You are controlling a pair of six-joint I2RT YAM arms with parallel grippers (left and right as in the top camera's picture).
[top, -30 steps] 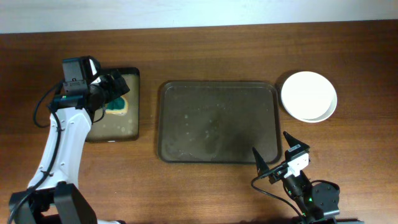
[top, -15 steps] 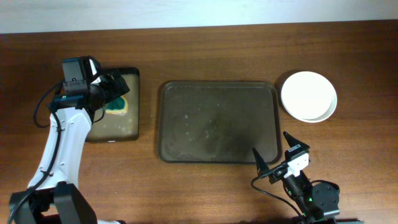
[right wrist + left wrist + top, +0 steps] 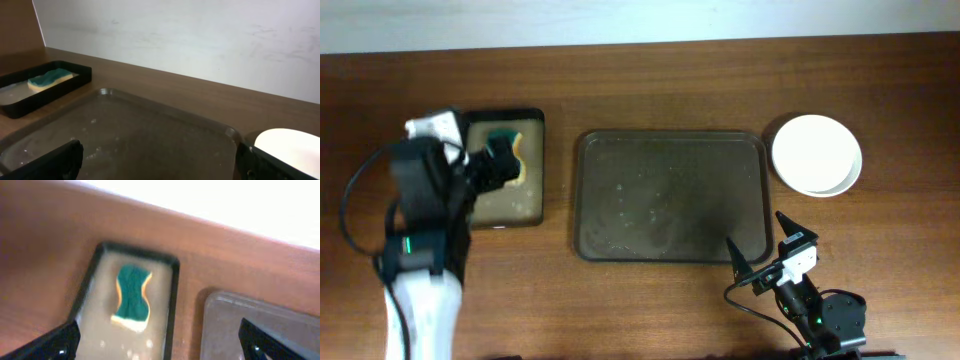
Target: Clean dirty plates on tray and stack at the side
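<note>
1. Left gripper (image 3: 159,344) is spread wide and empty above a narrow black tray (image 3: 172,300), where a wavy green-and-yellow sponge (image 3: 132,297) is seen lying.
2. Right gripper (image 3: 756,232) is opened wide, empty, at the lower right of the overhead view.
3. Smooth round white plates (image 3: 817,154) are stacked at the upper right, just beside the dark brown, round-cornered tray (image 3: 670,195).

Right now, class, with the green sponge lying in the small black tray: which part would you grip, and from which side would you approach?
Probably best: grip the green sponge across its narrow waist, coming straight down from above. It lies flat, green face up, and the raised rim of the black tray would hinder a sideways approach.
</note>
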